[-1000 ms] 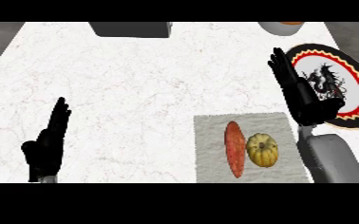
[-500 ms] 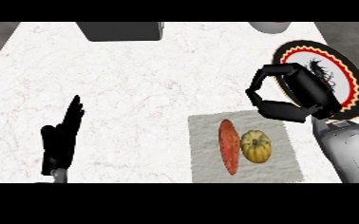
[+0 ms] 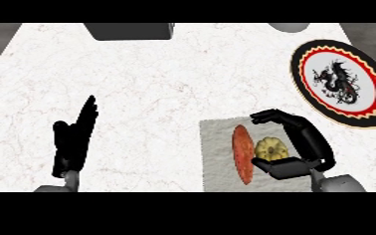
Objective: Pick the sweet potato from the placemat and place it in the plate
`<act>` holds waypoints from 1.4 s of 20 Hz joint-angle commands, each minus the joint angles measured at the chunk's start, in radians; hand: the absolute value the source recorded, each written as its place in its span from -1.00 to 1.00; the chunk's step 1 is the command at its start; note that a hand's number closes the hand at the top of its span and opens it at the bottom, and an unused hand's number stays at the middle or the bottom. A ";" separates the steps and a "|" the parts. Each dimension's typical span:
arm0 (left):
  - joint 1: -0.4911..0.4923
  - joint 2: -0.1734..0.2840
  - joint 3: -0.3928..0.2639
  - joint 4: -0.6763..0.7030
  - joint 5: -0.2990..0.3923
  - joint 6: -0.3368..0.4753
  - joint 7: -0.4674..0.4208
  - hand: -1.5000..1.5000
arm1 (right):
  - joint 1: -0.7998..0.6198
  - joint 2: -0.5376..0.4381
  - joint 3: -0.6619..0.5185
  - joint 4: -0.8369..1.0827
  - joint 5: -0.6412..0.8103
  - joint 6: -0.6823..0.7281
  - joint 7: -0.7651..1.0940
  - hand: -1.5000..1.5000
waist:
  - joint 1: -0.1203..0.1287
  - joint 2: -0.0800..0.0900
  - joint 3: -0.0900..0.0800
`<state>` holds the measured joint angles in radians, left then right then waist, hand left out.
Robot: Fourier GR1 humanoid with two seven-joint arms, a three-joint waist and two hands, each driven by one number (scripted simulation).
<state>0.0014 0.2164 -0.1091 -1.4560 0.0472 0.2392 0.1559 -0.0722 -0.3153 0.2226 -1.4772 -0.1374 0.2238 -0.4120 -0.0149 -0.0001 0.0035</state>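
Now the right hand (image 3: 297, 149) has dropped from plate (image 3: 308, 87) onto placemat (image 3: 217, 152).

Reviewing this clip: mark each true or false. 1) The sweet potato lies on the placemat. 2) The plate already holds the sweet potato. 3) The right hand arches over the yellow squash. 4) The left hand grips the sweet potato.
1) True: the sweet potato lies on the placemat.
2) False: the plate holds no vegetable.
3) True: the right hand curves over the yellow squash, fingers not closed on it.
4) False: the left hand rests open at the counter's left, away from the placemat.
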 commanded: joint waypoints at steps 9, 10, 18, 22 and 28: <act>-0.030 0.001 -0.016 -0.028 -0.014 -0.015 0.092 0.00 | -0.090 -0.233 0.060 -0.083 0.375 -0.003 0.044 -1.00 | 0.015 -0.003 -0.004; -0.034 -0.022 -0.023 -0.038 -0.036 0.022 0.085 0.00 | -0.093 -0.229 0.086 -0.106 0.406 -0.001 0.086 -1.00 | 0.015 -0.003 -0.004; 0.024 0.000 -0.012 -0.068 -0.024 -0.021 0.054 0.00 | -0.184 -0.318 0.179 -0.171 0.451 0.268 0.328 -1.00 | 0.026 -0.002 -0.004; -0.061 -0.035 0.002 0.004 -0.032 -0.011 0.069 0.00 | -0.202 -0.247 0.213 -0.228 0.453 0.353 0.463 -1.00 | 0.015 -0.001 -0.004; 0.026 -0.053 -0.022 -0.089 -0.081 0.004 0.079 0.00 | -0.273 -0.128 0.190 -0.144 0.520 0.426 0.539 -1.00 | 0.021 -0.001 -0.004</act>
<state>-0.0206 0.1811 -0.1056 -1.4746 -0.0012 0.2258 0.2139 -0.3033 -0.5105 0.4210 -1.6158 0.3787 0.5753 0.0277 0.0042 -0.0001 -0.0003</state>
